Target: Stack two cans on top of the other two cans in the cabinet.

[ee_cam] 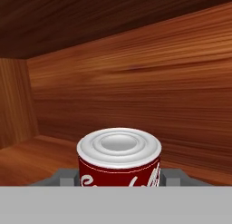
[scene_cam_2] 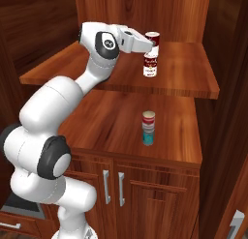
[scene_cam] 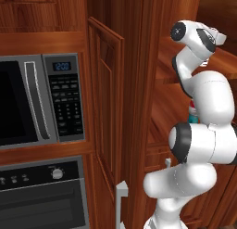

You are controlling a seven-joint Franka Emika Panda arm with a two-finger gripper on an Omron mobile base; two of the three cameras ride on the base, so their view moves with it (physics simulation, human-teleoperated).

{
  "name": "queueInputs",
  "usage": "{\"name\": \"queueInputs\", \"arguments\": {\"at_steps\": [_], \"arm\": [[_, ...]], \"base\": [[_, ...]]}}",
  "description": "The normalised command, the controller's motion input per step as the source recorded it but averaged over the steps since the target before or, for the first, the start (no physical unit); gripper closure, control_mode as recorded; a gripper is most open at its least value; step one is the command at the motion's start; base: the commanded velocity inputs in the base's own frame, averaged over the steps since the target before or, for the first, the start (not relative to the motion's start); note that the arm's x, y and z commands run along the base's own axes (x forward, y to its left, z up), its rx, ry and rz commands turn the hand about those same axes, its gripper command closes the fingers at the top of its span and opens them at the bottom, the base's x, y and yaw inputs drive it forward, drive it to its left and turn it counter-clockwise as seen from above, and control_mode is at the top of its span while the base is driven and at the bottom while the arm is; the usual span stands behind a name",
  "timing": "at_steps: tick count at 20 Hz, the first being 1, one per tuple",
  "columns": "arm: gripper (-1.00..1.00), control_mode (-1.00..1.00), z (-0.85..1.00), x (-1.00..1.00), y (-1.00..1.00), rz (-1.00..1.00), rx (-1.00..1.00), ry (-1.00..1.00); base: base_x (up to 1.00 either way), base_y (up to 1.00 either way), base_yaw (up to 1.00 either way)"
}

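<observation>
My gripper (scene_cam_2: 151, 43) is shut on a can with a red band near its top (scene_cam_2: 153, 38), over the cabinet's upper shelf (scene_cam_2: 186, 71). That can stands directly over the soup-style can (scene_cam_2: 150, 65), dark red above and white below; touching or just apart, I cannot tell. In the hand view the held can (ee_cam: 118, 157) shows a pale lid and red side between the fingertips (ee_cam: 67, 178). On the lower shelf (scene_cam_2: 104, 122) a red can with a pale top (scene_cam_2: 148, 118) rests on the teal can (scene_cam_2: 148, 136).
The cabinet door (scene_cam: 106, 107) hangs open on the left, its handle (scene_cam: 121, 198) low down. A microwave (scene_cam: 37, 100) and an oven (scene_cam: 41, 195) lie further left. Two closed cupboard doors (scene_cam_2: 145, 204) sit below the lower shelf. The cabinet's back wall (ee_cam: 136, 96) is close behind the held can.
</observation>
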Motion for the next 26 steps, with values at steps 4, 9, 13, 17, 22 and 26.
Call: {"name": "queueInputs", "arguments": {"at_steps": [4, 9, 13, 17, 22, 26], "arm": [[1.00, -1.00, -0.09, 0.00, 0.00, 0.00, 0.00, 0.00], [1.00, -1.00, -0.07, 0.00, 0.00, 0.00, 0.00, 0.00], [1.00, -1.00, -0.08, 0.00, 0.00, 0.00, 0.00, 0.00], [1.00, -1.00, -0.07, 0.01, 0.00, 0.00, 0.00, 0.01], [1.00, -1.00, -0.03, 0.04, -0.01, 0.00, 0.00, 0.03], [1.00, -1.00, 0.00, 0.02, -0.06, 0.00, 0.00, 0.01]], "base": [[0.00, 0.00, 0.00], [0.00, 0.00, 0.00], [0.00, 0.00, 0.00], [0.00, 0.00, 0.00], [0.00, 0.00, 0.00], [0.00, 0.00, 0.00]]}}
